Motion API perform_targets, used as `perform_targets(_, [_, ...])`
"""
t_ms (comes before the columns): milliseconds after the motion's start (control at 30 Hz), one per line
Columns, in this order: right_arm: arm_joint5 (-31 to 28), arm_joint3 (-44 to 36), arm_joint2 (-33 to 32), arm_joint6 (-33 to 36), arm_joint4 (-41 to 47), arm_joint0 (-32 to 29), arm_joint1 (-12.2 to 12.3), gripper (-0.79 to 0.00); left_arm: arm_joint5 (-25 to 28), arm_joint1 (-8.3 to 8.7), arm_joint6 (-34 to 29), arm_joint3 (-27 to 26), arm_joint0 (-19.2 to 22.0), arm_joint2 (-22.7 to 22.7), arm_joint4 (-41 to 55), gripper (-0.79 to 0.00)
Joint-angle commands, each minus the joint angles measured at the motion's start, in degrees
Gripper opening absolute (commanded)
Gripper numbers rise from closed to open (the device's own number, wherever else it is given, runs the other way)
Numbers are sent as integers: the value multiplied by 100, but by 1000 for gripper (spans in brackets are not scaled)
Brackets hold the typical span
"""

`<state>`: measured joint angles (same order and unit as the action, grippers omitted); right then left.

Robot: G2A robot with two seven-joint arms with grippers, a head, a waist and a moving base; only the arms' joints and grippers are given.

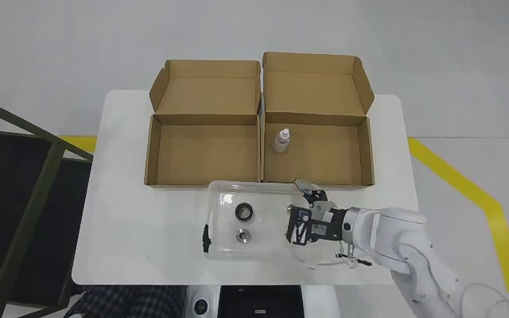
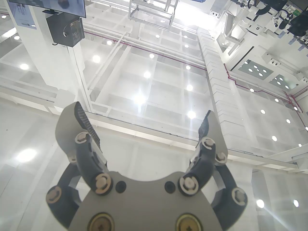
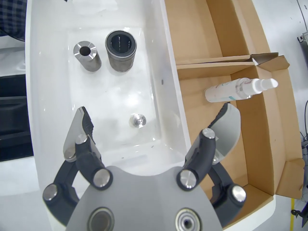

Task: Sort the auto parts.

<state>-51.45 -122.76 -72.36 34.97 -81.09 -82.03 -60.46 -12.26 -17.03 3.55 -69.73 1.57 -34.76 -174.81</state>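
Two tools are held wide open and empty: the right tool over the clear bin, the left tool turned ceilingward.

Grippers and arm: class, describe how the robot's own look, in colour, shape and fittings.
Both the left gripper and right gripper have a grey metal base plate, black linkage bars joined by round bolts, and curved pale grey fingers faced with black ribbed pads. The right arm has a smooth, rounded white shell, black at the wrist.

The small silver part is too small to identify.
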Motion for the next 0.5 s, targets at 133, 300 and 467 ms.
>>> perform_targets(133, [-9, -52, 127, -52, -424, -159, 36, 0, 0, 0, 0, 0, 0, 0, 0, 0])
perform_targets(300, [-8, -19, 319, -75, -643, -139, 44, 0, 0, 0, 0, 0, 0, 0, 0, 0])
perform_targets(467, [110, 163, 540, 2, -777, 10, 28, 0, 0, 0, 0, 0, 0, 0, 0, 0])
